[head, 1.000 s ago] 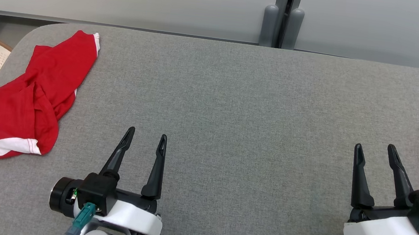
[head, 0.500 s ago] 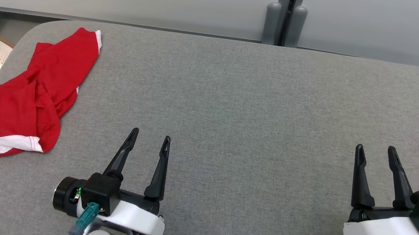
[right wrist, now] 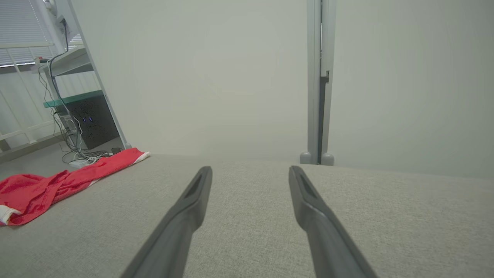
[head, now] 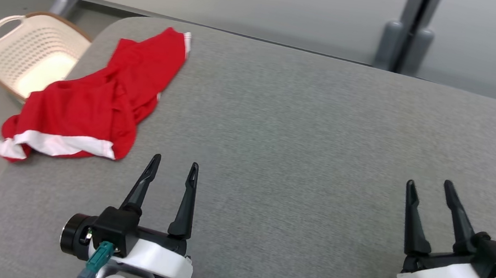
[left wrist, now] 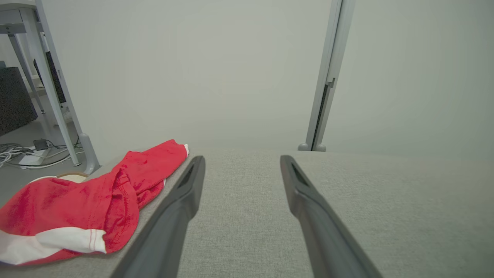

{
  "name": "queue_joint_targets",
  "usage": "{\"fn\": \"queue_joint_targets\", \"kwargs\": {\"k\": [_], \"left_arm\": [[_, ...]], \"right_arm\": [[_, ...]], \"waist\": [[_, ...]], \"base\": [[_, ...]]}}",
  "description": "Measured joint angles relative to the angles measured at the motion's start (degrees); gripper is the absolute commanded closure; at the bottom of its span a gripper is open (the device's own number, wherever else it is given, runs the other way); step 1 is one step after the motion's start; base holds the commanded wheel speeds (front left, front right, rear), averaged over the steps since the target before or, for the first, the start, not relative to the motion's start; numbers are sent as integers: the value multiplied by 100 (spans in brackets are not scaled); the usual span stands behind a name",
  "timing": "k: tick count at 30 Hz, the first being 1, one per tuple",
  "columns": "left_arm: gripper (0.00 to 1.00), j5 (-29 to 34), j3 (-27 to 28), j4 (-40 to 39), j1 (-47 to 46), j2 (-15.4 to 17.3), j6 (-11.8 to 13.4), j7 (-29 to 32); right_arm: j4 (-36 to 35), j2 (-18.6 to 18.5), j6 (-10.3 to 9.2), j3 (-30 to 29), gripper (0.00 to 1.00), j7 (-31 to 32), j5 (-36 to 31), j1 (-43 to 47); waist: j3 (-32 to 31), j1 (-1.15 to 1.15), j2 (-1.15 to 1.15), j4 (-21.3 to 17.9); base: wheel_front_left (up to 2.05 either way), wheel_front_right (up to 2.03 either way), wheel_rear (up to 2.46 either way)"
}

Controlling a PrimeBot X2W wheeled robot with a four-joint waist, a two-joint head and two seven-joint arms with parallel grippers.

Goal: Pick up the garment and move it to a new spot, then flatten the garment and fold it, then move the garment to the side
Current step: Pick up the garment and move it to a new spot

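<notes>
Opening step: pick-up not yet begun. The crumpled red garment lies at the far left corner of the grey surface. The left gripper and right gripper hover open and empty. Next, probably, the left gripper reaches left to pinch the cloth.

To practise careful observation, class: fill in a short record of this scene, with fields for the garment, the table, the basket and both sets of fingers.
garment: red fabric garment with white trim, crumpled, unfolded
location: left end of the grey fabric-covered table, reaching its edge
basket: cream perforated plastic basket, on the floor beside that end
left fingers: open, holding nothing, short of the garment
right fingers: open, holding nothing, over bare table
stage: garment not yet picked up
</notes>
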Motion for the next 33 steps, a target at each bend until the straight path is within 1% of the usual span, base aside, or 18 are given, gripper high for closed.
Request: {"fn": "queue_joint_targets", "kwargs": {"k": [10,14,21,23,33], "left_arm": [[0,-14,205,-20,225,2,-26,0],[0,4,402,-136,325,7,22,0],[0,16,679,-403,522,4,182,0],[0,14,715,-445,602,1,193,0],[0,-10,800,-509,675,2,235,0]], "right_arm": [[132,-30,-1,413,0,0,83,83],[214,-30,-2,749,0,-1,127,35],[479,-175,-2,1279,0,-1,333,-291],[542,-201,-2,1357,0,-1,379,-358],[650,-263,-2,1455,0,-1,501,-498]], "waist": [[-151,0,0,940],[-177,0,0,1235],[-98,0,0,1350],[-92,0,0,1358],[-91,0,0,1350]], "base": [[0,0,0],[0,0,0],[0,0,0],[0,0,0],[0,0,0]]}}
